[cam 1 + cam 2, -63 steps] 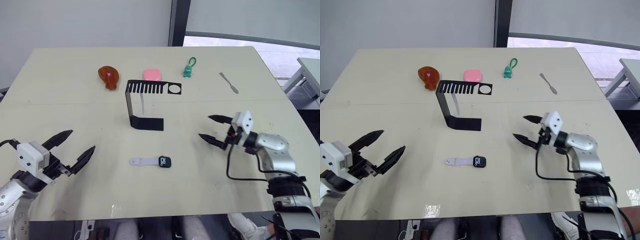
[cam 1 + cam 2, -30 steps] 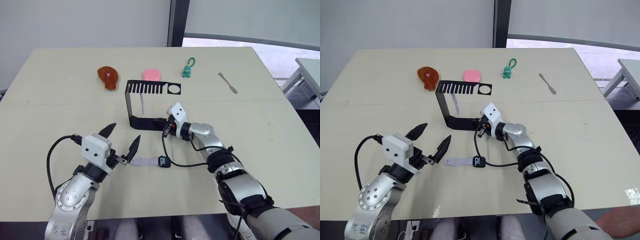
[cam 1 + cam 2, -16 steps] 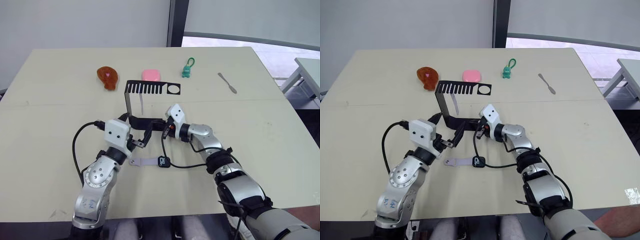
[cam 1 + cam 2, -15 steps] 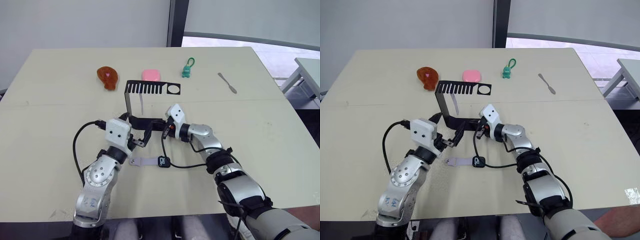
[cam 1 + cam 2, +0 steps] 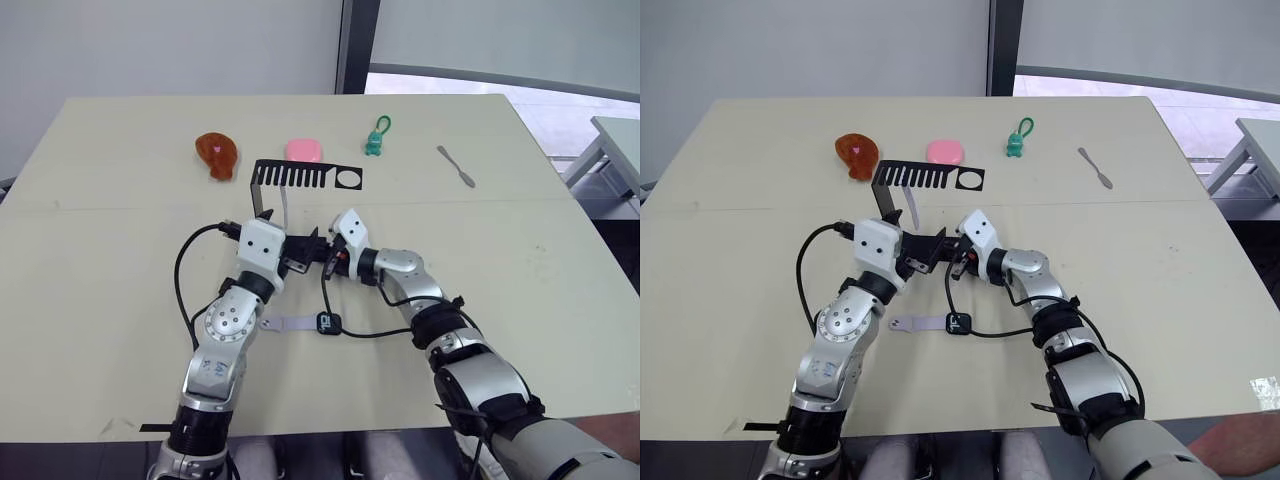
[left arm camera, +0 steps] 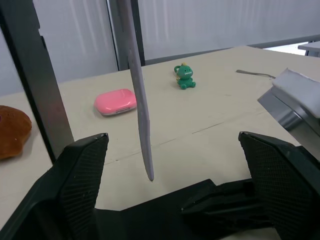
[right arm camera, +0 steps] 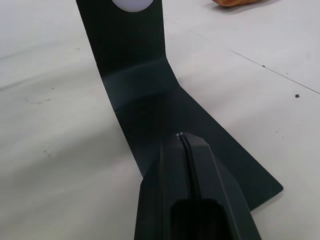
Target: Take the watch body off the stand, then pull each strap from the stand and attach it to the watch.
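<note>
Black metal stand (image 5: 291, 176) sits mid-table toward the far edge, right gripper (image 7: 186, 142) clenched empty, pinning its base, likely as a brace. Left gripper (image 6: 170, 170), spread wide, brackets the hanging strap (image 6: 138, 95). Watch body (image 5: 325, 322) with one strap lies nearer the front edge. Left arm has advanced from the front-left corner.
</note>
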`<action>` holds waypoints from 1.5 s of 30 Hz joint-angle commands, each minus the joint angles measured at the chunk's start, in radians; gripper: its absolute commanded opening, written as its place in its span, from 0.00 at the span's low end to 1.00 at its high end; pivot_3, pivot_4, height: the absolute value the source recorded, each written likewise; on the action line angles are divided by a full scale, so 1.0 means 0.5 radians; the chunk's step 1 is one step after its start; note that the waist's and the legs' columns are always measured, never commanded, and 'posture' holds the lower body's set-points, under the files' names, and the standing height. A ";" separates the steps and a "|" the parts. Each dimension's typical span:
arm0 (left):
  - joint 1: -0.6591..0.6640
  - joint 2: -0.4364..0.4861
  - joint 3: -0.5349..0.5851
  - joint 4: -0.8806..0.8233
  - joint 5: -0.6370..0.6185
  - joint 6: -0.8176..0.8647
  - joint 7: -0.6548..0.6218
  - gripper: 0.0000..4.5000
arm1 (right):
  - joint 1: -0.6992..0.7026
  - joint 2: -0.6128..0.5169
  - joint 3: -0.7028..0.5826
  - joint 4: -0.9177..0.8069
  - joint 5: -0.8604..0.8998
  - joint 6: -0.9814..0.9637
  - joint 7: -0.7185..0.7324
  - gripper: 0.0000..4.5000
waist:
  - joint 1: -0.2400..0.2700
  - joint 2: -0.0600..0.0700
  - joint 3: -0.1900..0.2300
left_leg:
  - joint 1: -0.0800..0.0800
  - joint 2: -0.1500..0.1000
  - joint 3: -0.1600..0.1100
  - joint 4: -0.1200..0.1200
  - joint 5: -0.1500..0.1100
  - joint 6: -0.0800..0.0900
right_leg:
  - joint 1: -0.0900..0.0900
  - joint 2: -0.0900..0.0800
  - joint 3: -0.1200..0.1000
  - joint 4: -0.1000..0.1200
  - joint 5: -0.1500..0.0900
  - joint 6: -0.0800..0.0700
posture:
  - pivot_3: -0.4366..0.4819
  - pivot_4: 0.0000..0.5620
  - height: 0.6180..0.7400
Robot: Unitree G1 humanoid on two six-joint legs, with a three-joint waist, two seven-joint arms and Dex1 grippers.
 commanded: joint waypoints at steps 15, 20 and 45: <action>-0.158 -0.075 0.072 0.156 0.066 -0.164 0.121 0.27 | 0.117 0.011 0.058 0.021 -0.062 0.090 0.032 0.00 | 0.000 0.000 0.000 | 0.000 0.000 0.000 0.000 0.000 0.000 | 0.000 0.000 0.000 0.000 0.000 0.000 | 0.48 0.27 1.00; -0.154 -0.074 0.074 0.155 0.070 -0.182 0.132 0.03 | 0.138 0.011 0.064 0.009 -0.068 0.098 0.028 0.00 | 0.000 0.000 0.000 | 0.000 0.000 0.000 0.000 0.000 0.000 | 0.000 0.000 0.000 0.000 0.000 0.000 | 0.48 0.27 1.00; 0.019 -0.031 0.085 -0.053 -0.010 -0.317 0.016 0.03 | 0.137 0.042 0.014 0.012 -0.044 0.183 -0.057 0.00 | -0.002 0.000 0.000 | 0.000 0.001 0.000 0.000 0.000 0.000 | 0.001 0.000 -0.001 0.000 0.000 0.000 | 0.48 0.27 1.00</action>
